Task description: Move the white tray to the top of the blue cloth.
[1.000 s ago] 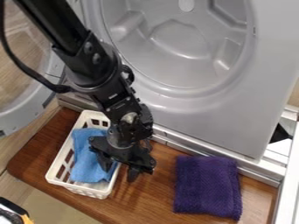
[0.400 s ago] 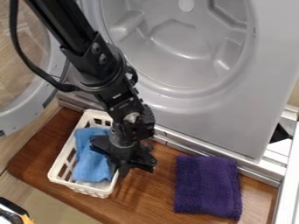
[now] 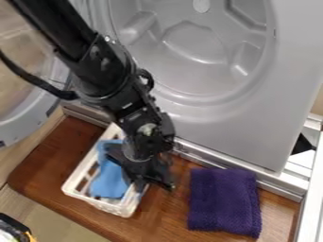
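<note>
Pinching the long wall of the white tray, on the side toward the purple cloth, my gripper is low over the tray's edge. The tray is at the left on the brown wooden board, with the blue cloth inside it. Well apart on the right, I see the purple cloth on the same board. Behind them stands a grey machine with a round opening.

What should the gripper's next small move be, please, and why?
Probably a slight lift, to test any hold: the black gripper is at the rim of the white plastic basket, on the side facing the folded purple cloth.
</note>
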